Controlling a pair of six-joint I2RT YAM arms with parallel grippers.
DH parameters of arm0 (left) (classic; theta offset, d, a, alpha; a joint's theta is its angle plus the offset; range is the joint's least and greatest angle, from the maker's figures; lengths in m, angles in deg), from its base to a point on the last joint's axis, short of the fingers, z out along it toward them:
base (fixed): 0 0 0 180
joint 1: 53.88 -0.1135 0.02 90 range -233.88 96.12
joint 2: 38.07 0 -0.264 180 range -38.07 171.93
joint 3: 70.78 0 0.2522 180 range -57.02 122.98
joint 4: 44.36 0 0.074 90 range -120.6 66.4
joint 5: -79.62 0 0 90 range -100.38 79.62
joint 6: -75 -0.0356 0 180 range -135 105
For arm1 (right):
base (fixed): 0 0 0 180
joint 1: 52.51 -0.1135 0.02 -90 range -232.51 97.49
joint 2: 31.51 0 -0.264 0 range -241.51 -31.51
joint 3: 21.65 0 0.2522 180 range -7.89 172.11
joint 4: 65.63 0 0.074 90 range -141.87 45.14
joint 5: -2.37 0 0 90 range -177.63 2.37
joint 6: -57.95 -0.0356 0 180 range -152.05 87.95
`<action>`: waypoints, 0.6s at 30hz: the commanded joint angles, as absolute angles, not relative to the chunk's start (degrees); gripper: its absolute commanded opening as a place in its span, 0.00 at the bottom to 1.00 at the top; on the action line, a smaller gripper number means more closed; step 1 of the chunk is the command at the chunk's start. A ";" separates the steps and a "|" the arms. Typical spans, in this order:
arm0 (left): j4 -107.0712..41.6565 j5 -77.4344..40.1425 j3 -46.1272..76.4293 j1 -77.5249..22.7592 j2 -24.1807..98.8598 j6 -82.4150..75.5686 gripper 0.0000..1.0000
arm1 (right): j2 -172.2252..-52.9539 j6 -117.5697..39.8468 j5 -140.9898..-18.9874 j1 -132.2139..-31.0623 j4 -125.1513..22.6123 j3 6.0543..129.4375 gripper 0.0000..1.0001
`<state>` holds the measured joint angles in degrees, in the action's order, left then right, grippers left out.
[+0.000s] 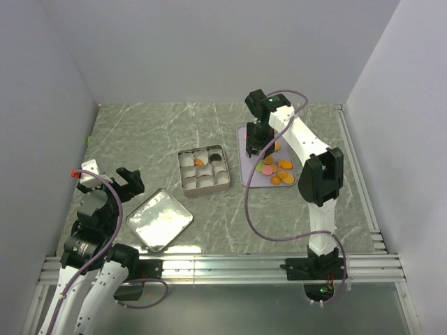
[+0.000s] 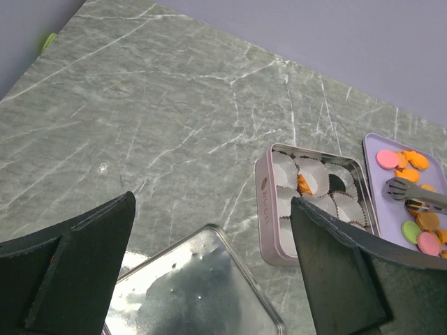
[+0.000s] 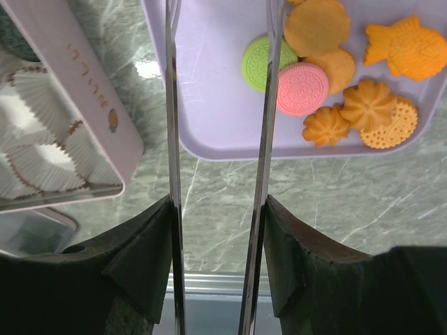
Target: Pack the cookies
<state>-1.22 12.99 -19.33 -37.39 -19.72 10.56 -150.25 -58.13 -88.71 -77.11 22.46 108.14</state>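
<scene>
The cookies point(image 1: 279, 171) lie on the lavender tray point(image 1: 248, 174): mostly orange pieces point(image 3: 328, 70), with a green point(image 3: 262, 61) and a pink disc point(image 3: 302, 88). My right gripper point(image 1: 260, 139) hangs over the tray's far end, shut on metal tongs point(image 3: 269, 105) whose two arms stand apart between its fingers point(image 3: 218, 209). In the left wrist view the tong tips point(image 2: 399, 188) hover just above orange cookies point(image 2: 412, 167). The silver tin point(image 1: 183, 174) holds an orange point(image 1: 200, 162) and a black cookie point(image 1: 215, 158). My left gripper point(image 1: 110, 178) is open and empty at the near left.
The tin's lid point(image 1: 159, 219) lies flat, on the table to the right of my left gripper point(image 2: 213, 202). White paper cups line the tin's compartments point(image 2: 314, 174). Grey walls close in the table on three sides, and a metal rail point(image 1: 223, 266) runs along the near edge.
</scene>
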 commanded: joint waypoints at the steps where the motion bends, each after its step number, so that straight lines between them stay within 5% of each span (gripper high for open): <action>1: -2.92 13.78 -18.96 -37.36 -19.34 10.13 0.99 | -151.56 -57.54 -89.21 -76.68 22.23 110.41 0.57; 13: -2.83 14.31 -18.87 -37.36 -19.17 10.40 0.99 | -154.73 -56.83 -89.04 -75.89 22.84 112.87 0.57; 18: -2.83 14.40 -18.87 -37.36 -19.08 10.49 0.99 | -154.38 -57.10 -88.16 -75.80 23.28 112.87 0.48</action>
<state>-1.22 13.49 -19.33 -37.39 -19.43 10.67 -154.71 -57.65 -88.41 -76.28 22.61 110.67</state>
